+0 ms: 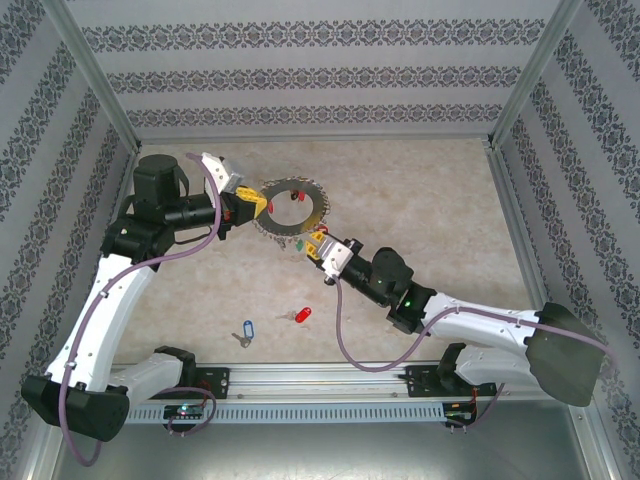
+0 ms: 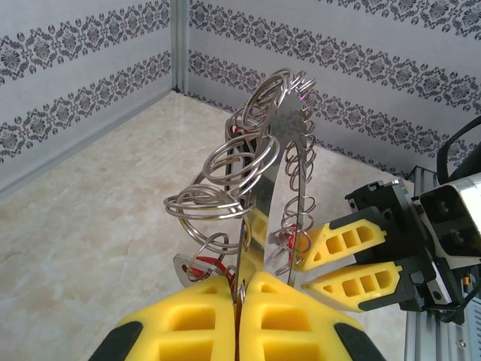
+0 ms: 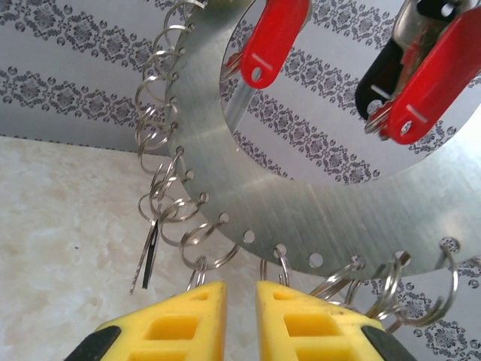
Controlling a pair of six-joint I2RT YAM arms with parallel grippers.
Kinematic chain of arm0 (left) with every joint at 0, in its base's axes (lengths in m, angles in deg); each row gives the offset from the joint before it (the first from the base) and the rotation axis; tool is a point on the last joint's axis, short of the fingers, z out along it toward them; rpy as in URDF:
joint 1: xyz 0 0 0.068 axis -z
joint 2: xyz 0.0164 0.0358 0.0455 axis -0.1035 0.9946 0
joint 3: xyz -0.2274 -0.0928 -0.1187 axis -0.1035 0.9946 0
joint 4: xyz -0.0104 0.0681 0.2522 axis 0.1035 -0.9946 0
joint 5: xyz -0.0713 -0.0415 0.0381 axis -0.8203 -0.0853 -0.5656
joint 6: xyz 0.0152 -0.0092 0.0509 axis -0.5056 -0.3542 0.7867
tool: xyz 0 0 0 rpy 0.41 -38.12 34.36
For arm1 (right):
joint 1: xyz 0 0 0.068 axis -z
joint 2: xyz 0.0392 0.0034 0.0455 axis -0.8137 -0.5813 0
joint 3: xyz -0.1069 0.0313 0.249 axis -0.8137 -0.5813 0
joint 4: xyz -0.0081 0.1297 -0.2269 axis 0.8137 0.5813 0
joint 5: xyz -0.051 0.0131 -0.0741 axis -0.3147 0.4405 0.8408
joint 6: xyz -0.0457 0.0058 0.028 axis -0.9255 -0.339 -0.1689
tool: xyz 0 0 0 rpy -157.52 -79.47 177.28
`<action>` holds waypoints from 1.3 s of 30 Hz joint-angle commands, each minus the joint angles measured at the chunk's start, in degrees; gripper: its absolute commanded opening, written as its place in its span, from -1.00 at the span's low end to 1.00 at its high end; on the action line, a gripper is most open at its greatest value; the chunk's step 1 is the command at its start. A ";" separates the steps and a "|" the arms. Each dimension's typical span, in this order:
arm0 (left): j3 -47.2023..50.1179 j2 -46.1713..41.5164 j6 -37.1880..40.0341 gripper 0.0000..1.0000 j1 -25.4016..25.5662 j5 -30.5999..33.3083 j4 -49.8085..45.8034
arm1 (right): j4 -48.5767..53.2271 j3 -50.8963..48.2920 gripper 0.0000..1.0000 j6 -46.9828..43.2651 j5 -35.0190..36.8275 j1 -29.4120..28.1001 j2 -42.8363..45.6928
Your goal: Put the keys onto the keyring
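Observation:
The keyring [image 1: 320,207], a flat grey metal disc with an open centre and a fringe of split rings, is held upright above the table. My left gripper [image 1: 256,206] is shut on its left rim, and its jaws [image 2: 242,289] pinch the plate's edge [image 2: 289,143]. My right gripper [image 1: 318,245] is at the ring's lower right edge. Its jaws [image 3: 240,295] stand narrowly open just below the keyring's holed rim [image 3: 301,203], with nothing between them. The left wrist view shows that right gripper [image 2: 301,275] beside the split rings. Two keys lie on the table, one red-tagged [image 1: 301,314] and one blue-tagged [image 1: 246,329].
Red tags [image 3: 274,34] [image 3: 428,83] and a black one [image 3: 383,75] hang on the keyring, and a slim key [image 3: 148,256] dangles from a split ring. Patterned walls enclose the beige table on three sides. A metal rail [image 1: 320,378] runs along the near edge.

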 commanded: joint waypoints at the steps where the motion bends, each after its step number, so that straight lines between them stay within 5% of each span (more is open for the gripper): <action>1: 0.51 -1.34 -1.79 -1.00 -0.51 0.33 4.57 | -2.95 0.99 -0.61 0.53 1.46 -0.46 -0.26; 39: 1.94 -2.85 -4.07 -1.00 -0.50 2.07 6.96 | -5.58 3.16 -0.57 1.56 2.12 1.30 -4.50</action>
